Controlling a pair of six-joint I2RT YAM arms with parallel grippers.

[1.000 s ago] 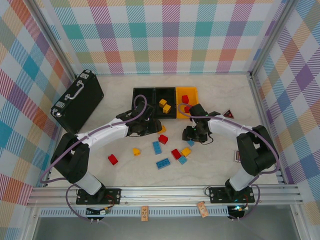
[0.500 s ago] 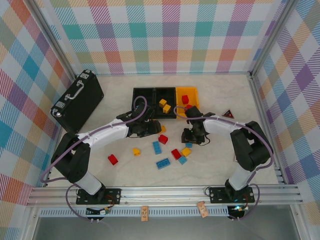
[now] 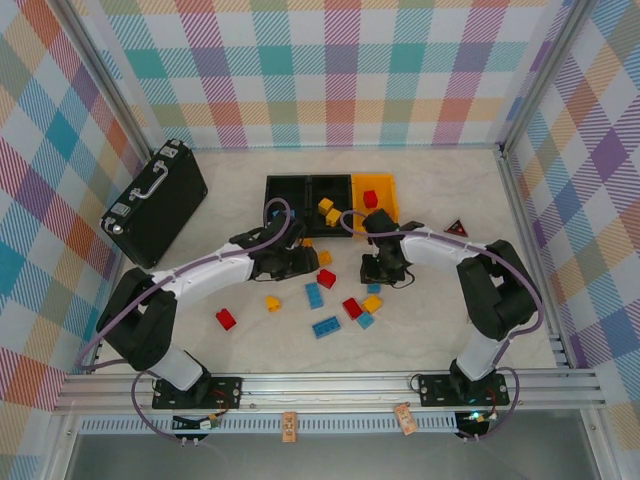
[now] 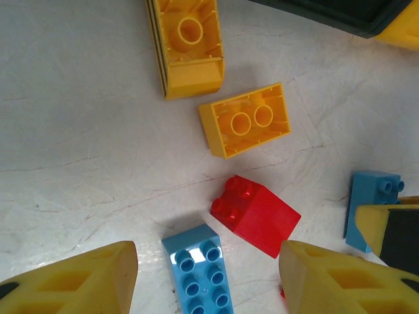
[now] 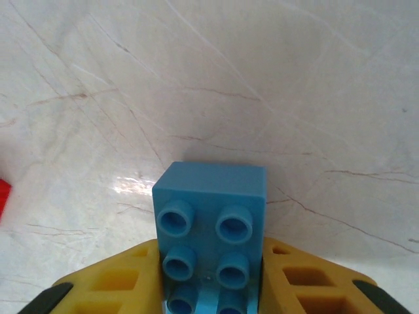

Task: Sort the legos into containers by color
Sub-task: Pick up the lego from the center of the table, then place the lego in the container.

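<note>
1. The right gripper is clenched on a blue brick. Its fingers press across the brick's short width, and the long axis runs back between them, close over the table.
2. The left gripper stands released, grasping nothing, above a red brick.
3. I judge the blue brick belongs in the left black bin. That bin lies beyond and leftward of the right gripper, past the other two bins, and the left arm is nearer to it.

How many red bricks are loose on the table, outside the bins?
3. Left red brick lies alone, far left; middle red brick sits at centre, farthest back; near red brick lies beside a yellow brick. Others may be hidden.
</note>
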